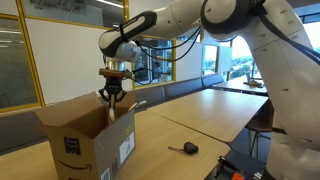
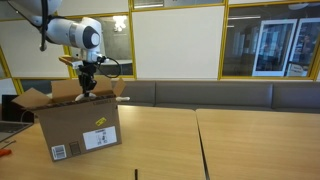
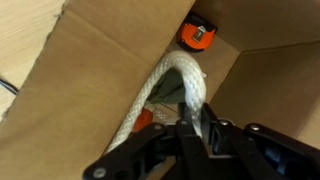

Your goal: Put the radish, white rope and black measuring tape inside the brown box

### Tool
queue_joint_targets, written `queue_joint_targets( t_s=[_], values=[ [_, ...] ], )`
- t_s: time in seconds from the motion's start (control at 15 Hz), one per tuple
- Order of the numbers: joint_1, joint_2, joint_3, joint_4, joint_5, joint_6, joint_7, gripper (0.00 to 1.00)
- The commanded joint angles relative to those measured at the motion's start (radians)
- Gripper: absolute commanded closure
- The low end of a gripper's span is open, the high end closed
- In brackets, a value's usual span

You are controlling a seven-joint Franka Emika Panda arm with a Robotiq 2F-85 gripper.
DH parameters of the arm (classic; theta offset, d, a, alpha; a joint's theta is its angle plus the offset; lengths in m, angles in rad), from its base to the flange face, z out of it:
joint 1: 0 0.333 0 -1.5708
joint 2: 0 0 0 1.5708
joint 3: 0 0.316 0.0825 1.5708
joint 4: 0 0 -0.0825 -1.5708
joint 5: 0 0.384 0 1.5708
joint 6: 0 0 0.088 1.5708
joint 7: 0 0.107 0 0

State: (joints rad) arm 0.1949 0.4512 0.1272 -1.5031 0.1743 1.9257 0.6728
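1. The white rope [image 3: 165, 85] hangs down inside the brown box [image 3: 80, 70]. In the wrist view its long axis runs diagonally up from the lower left, bends in a tight loop, and comes back down to the fingers.
2. The gripper [image 3: 195, 125] has its jaws almost together, with the rope pinched between them. In both exterior views it hangs just over the box's open top.
3. The box stands upright on the table [image 1: 205, 112] with its flaps up. One side bears a black curved-arrow logo [image 1: 70, 148]. A white label [image 2: 97, 138] sits on another side, its print too small to read.
4. A black object lies on the table, well apart from the box, its thin tail pointing towards the box.
5. A round orange-and-dark thing [image 3: 200, 35] lies in a corner of the box. It is the measuring tape.
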Motion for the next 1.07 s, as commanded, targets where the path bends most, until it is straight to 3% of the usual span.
queue_joint_targets(
  t_s=[0.0, 0.47, 1.0],
  values=[
    [0.011, 0.021, -0.020, 0.024, 0.007, -0.013, -0.010, 0.50],
    [0.022, -0.003, -0.043, 0.022, -0.032, -0.018, 0.010, 0.00],
    [0.013, -0.251, -0.087, -0.089, -0.185, -0.004, 0.049, 0.00]
  ],
)
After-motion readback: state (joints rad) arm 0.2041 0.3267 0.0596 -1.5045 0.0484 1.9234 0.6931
